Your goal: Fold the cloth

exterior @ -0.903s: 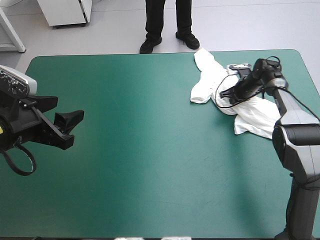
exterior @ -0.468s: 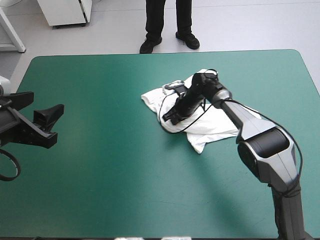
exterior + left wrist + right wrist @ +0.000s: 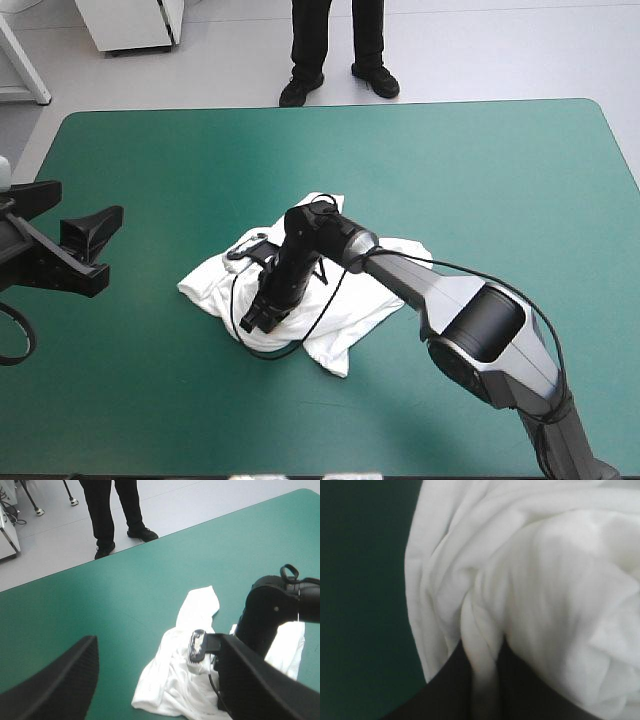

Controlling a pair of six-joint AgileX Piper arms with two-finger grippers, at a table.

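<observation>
Right tool (image 3: 258, 318) clenched on T-shirt (image 3: 350, 305), dragged it to table (image 3: 480, 170) centre; left tool (image 3: 90, 205) released, well apart.

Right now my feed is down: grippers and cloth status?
Right gripper shut on the T-shirt, crumpled heap, mid table. Left gripper open, apart. Nothing in the way.

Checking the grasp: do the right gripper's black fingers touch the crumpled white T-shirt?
Touching: the right wrist view shows the right gripper shut on a fold of the white T-shirt.
</observation>
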